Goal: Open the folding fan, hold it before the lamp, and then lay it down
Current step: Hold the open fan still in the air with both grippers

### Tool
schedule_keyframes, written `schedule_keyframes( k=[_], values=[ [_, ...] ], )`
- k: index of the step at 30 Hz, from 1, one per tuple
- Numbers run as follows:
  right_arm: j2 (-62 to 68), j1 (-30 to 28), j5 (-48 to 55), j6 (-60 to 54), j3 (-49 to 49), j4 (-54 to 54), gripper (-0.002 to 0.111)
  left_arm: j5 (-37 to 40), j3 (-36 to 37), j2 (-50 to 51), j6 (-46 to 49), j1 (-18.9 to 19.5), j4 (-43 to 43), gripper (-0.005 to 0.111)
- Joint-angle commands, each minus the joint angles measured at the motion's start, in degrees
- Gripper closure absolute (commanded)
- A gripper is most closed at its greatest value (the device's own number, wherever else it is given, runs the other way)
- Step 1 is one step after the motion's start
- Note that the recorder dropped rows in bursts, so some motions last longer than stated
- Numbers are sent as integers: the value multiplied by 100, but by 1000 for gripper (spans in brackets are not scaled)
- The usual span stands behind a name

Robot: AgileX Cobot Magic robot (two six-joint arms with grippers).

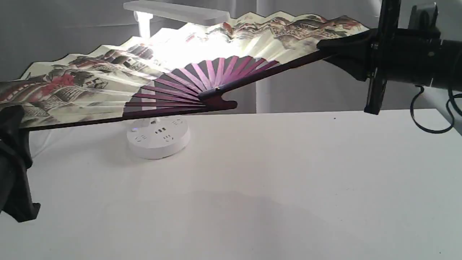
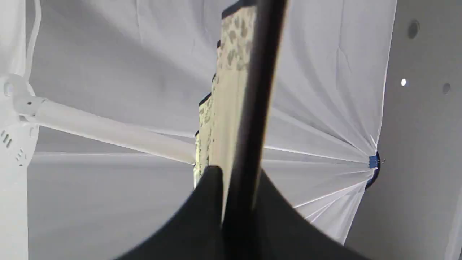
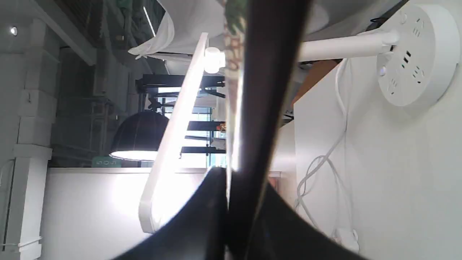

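The folding fan [image 1: 108,79] is spread wide open in the air above the table, its painted cream leaf glowing where the lit lamp [image 1: 177,12] shines through from behind. Its maroon ribs meet at the pivot [image 1: 213,95]. My left gripper [image 1: 12,119] is shut on the left guard at the far left edge. My right gripper [image 1: 334,48] is shut on the right guard at the upper right. In the left wrist view the dark guard [image 2: 252,119] runs between the fingers [image 2: 205,202]. The right wrist view shows the guard [image 3: 263,108] clamped likewise, with the lamp head [image 3: 177,130] behind.
The lamp's round base [image 1: 157,137] with sockets stands on the white table [image 1: 274,187] below the fan's pivot. Its white cord [image 3: 325,159] lies on the table. A black cable [image 1: 429,119] loops at the right edge. A grey curtain backs the scene.
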Motion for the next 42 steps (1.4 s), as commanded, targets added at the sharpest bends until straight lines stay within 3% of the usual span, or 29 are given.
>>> schedule_keyframes(
  k=[1,42],
  values=[
    [-40,-91,-300,-169,-1,-130,108,-566,12,-124,-291,80,-298,107],
    [-40,-91,-176,-170,-1,-382,108,-566,12,-124,-416,80,-167,107]
  ],
)
